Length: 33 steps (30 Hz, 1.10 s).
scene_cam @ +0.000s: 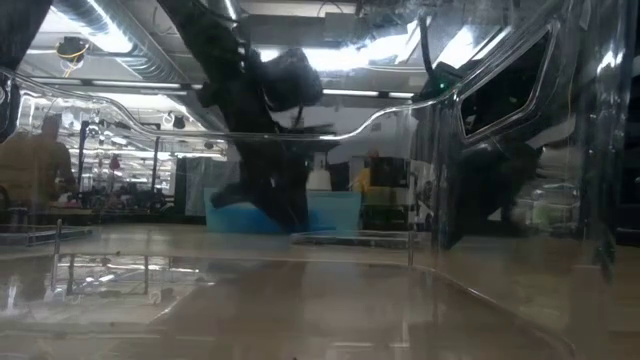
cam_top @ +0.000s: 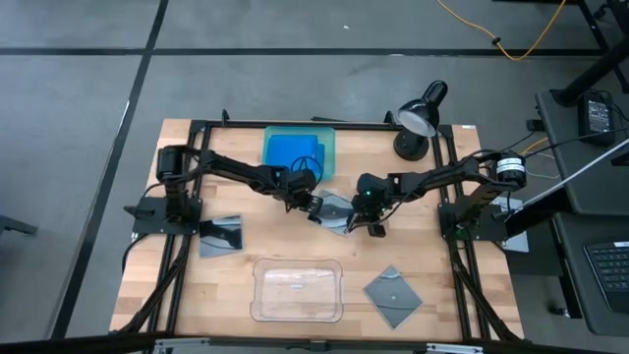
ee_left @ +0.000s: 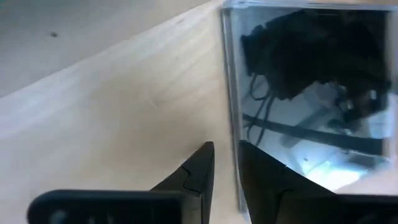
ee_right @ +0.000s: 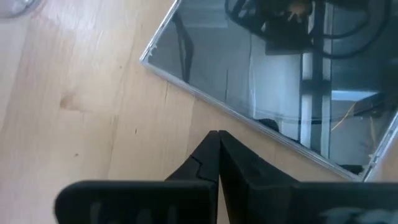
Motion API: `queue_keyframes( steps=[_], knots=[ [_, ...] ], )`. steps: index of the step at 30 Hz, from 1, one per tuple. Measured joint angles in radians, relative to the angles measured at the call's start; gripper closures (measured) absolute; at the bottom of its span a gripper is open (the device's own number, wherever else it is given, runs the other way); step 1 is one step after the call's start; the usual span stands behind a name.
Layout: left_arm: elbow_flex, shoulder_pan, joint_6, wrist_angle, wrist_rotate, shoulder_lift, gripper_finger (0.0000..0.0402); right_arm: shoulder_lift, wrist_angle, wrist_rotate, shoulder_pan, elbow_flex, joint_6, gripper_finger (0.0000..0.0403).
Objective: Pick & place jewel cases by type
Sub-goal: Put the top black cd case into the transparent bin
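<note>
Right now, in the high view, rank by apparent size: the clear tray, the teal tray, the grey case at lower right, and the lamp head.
1. Clear tray
2. Teal tray, partly hidden by the left arm
3. Grey case
4. Lamp head; it stands nearer the camera, so its true size is unsure.

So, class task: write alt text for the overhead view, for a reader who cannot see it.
Both tools, left and right, meet at a grey case mid-table. Two more grey cases lie at the left and front right, with blue cases in a teal tray behind and a clear tray in front.
</note>
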Motion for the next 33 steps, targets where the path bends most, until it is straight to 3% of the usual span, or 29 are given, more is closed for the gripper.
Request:
queue_keyframes(
  steps=[6,13,33],
  knots=[
    [0.000,0.007,0.000,0.089,0.066,0.053,0.0343,-0.005,0.090,0.009,0.020,-0.063,0.104,0.0393],
    [-0.002,0.007,-0.008,0.114,0.097,0.061,0.0350,-0.008,0.113,0.014,0.021,-0.084,0.111,0.0393],
    [-0.002,-0.002,-0.030,0.118,0.093,-0.102,0.0364,-0.008,0.123,0.010,0.010,-0.088,0.076,0.0393]
  ],
)
